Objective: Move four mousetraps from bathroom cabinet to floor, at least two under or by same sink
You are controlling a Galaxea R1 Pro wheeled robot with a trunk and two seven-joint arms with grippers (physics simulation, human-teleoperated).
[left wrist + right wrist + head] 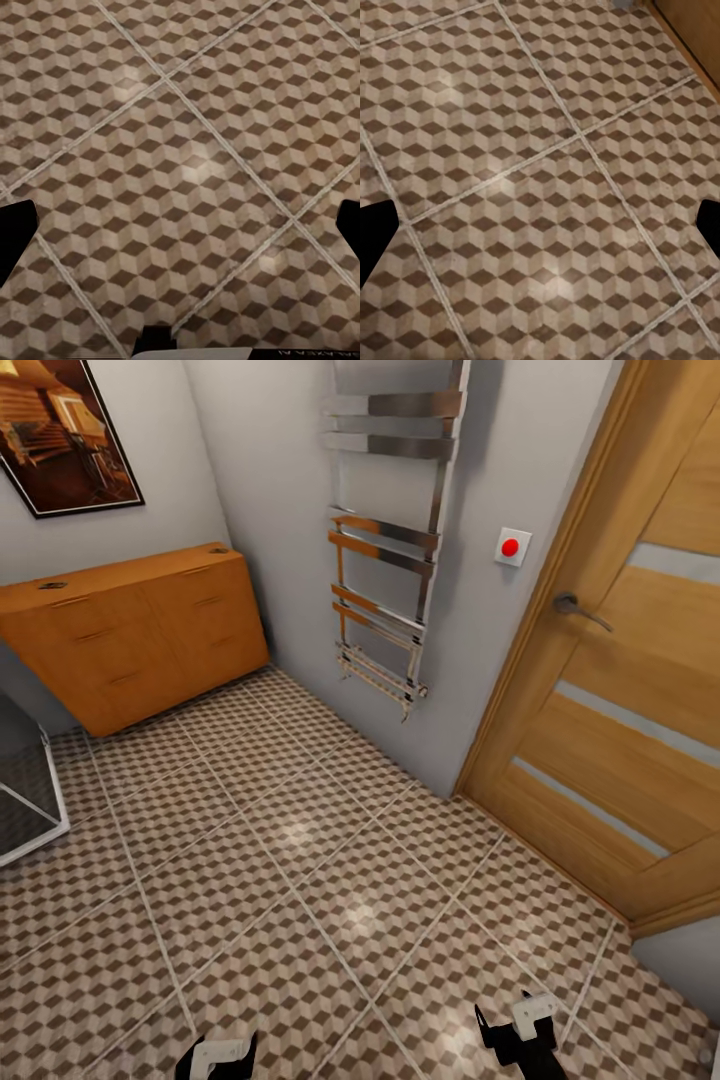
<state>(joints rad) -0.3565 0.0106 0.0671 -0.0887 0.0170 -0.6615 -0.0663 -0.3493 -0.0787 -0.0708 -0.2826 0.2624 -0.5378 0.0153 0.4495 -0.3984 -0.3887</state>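
Cabinet: the low, wide orange-wood chest (135,635) stood against the grey wall in the far left corner of the room, its long axis running along that wall and its drawer fronts facing out over the tiles.
Cabinet look: flat drawer fronts with slim bar handles, all flush and closed as far as I could tell.
Mousetraps: two tiny dark shapes lay on the chest's top, one near its left end (52,585) and one near its right end (218,548); they were too small for me to tell what they were or which way they pointed.
Floor: large square tiles printed with brown, beige and white cubes (300,880) spread from the chest's foot toward me, with pale grout lines running on the diagonal.
Near the chest: a chrome ladder towel rail (395,540) hung on the wall to its right, then a white switch with a red button (512,547), then an orange-wood door with pale glass strips (620,700); a dark-framed picture (65,430) hung above the chest.
My left gripper (180,225): fingers spread wide apart over bare tile, holding nothing.
My right gripper (540,225): fingers likewise spread wide over the tiles, nothing between them, well apart from the chest.
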